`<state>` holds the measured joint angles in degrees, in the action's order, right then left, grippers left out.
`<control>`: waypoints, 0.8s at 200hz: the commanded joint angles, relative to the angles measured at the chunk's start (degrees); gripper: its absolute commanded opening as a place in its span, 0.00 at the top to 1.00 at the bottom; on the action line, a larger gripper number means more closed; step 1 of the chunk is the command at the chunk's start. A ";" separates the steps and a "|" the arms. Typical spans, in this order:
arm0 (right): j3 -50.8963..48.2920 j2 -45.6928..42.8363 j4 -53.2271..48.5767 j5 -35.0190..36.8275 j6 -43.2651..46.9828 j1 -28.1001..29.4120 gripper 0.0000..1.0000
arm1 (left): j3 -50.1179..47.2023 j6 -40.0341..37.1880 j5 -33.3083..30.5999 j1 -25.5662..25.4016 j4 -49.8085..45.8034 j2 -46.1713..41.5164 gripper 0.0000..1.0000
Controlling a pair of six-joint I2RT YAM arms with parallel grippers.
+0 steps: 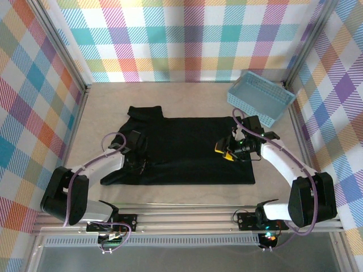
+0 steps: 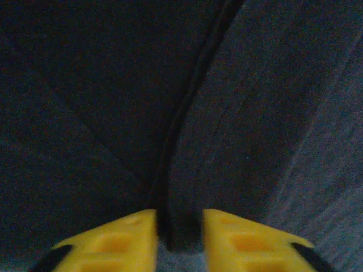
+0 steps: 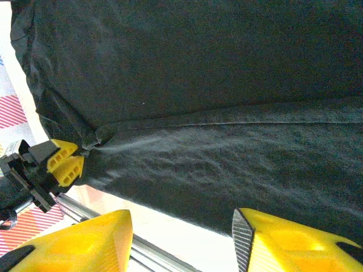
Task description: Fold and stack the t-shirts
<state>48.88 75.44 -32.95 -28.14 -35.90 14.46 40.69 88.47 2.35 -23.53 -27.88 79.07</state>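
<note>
1. Left wrist view: the left gripper (image 2: 178,243) has its yellow fingers (image 2: 113,246) drawn narrow on a raised ridge of the black t-shirt (image 2: 255,113). The cloth fills the gap between them.
2. From the right wrist camera, that same gripper pinches the shirt at a bunched spot on its edge, and creases run out from the pinch.
3. The right gripper (image 3: 181,241) has its fingers (image 3: 283,243) spread wide with nothing caught between them. The shirt's edge lies just past the tips.
4. From the top external camera, the shirt lies spread nearly flat in the middle of the table (image 1: 187,93), with one sleeve sticking out at its far left.
5. The left gripper sits at the shirt's near-left part. The right gripper is over its right part, close to the right edge.
6. A light blue basket (image 1: 261,99) stands tilted in the far right corner, near the shirt but apart from it.
</note>
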 commanded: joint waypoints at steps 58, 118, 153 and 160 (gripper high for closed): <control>2.87 1.66 0.23 -0.70 0.05 0.22 0.54 | 25.99 -23.69 -0.41 -1.68 -17.29 18.14 1.00; 3.24 1.82 -0.96 -0.56 -0.28 0.22 0.55 | 46.76 -38.63 -7.26 -6.32 -32.06 34.85 1.00; 2.67 1.38 -1.38 -0.75 -0.04 0.19 0.54 | 48.53 -42.79 -11.14 -7.44 -29.15 33.95 0.72; 2.54 1.38 -1.38 -0.82 0.01 0.22 0.54 | 49.09 -43.97 -12.54 -7.79 -28.67 33.21 0.57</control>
<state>50.28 77.19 -33.26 -28.12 -35.94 14.46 86.78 50.41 -4.67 -30.26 -54.68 114.26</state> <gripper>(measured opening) 0.458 0.225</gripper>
